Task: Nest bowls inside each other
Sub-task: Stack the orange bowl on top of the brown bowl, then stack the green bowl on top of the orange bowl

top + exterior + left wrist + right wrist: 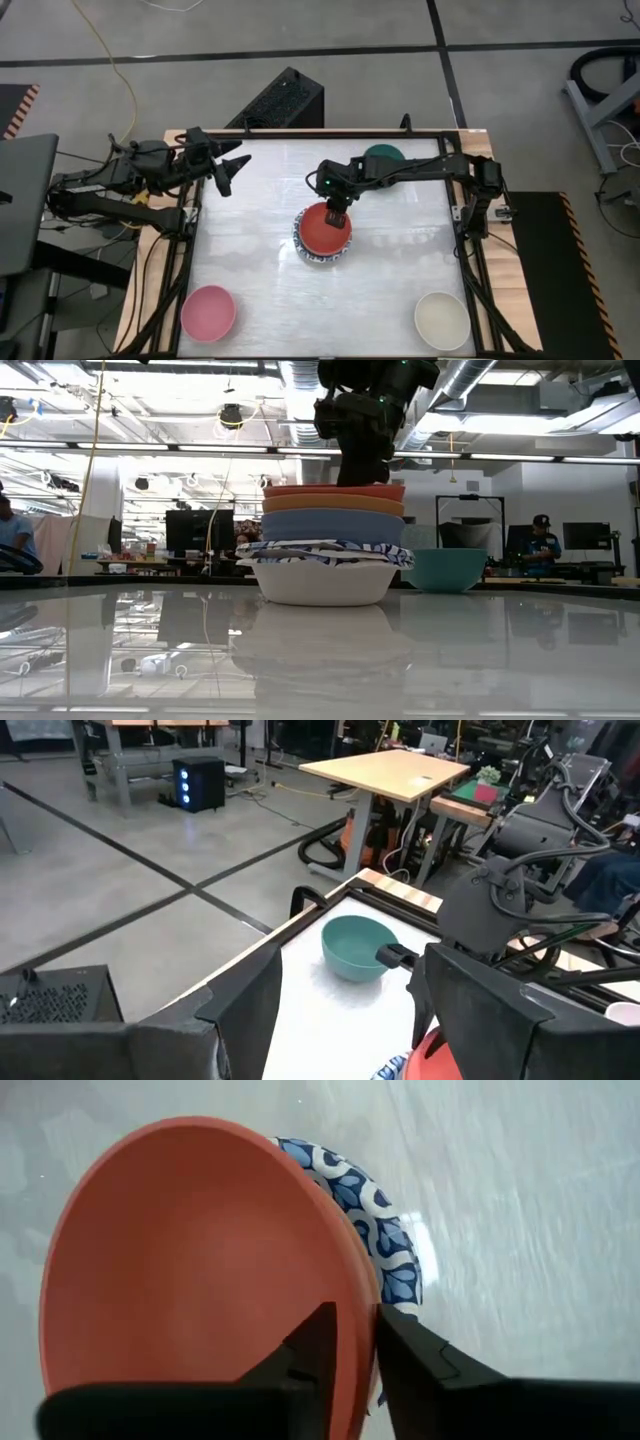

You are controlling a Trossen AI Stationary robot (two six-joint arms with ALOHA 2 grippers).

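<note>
The right pincer (337,217) sits on the stack (330,545) at mid-desk, its fingers straddling the far rim of the top red bowl (190,1270) with a slight gap, apparently letting go. The dark green bowl (383,155) lies just beyond it at the far edge, closest to this arm. The pink bowl (208,312) near left and the cream bowl (442,320) near right remain loose. The left pincer (232,172) waits, spread open, far left.

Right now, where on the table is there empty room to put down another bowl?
Bare patches: between the pink bowl and cream bowl, and the table's left half beside the stack. It is crowded at the stack, where the right pincer sits over the red bowl, with the green bowl behind.
</note>
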